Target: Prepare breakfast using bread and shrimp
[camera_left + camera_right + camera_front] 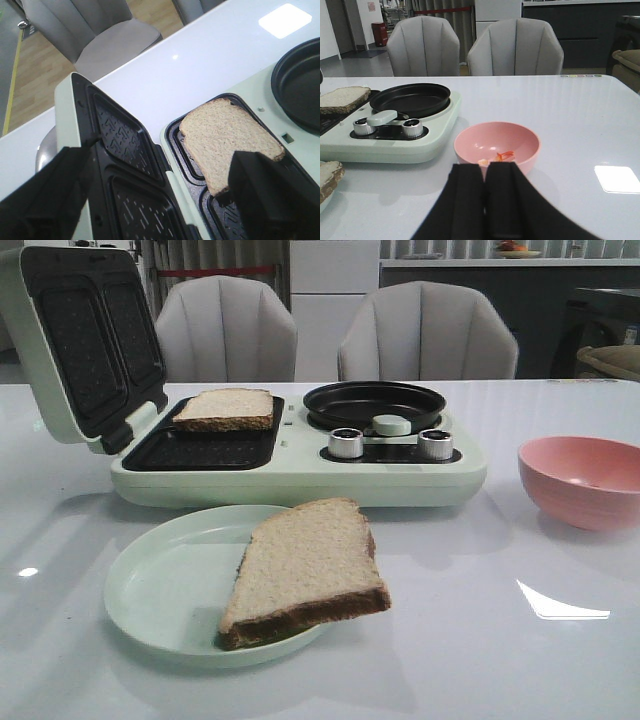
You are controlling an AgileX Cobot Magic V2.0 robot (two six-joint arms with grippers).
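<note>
One bread slice (225, 408) lies on the far lower plate of the open sandwich maker (300, 480); it also shows in the left wrist view (227, 135). The second slice (310, 570) lies on a pale green plate (150, 590), overhanging its rim. Shrimp (504, 156), small and orange-pink, lie in the pink bowl (470, 145). My left gripper (160, 200) is open and empty above the maker's hinge, one finger beside the slice's near corner. My right gripper (486, 172) is closed, most likely on something small, low over the table just short of the bowl. Neither gripper shows in the front view.
The maker's lid (80, 340) stands open at the left. A black round pan (375, 403), a pale green knob (391, 424) and two metal dials sit on its right half. The pink bowl (580, 480) stands at the right. Two grey chairs stand behind the table.
</note>
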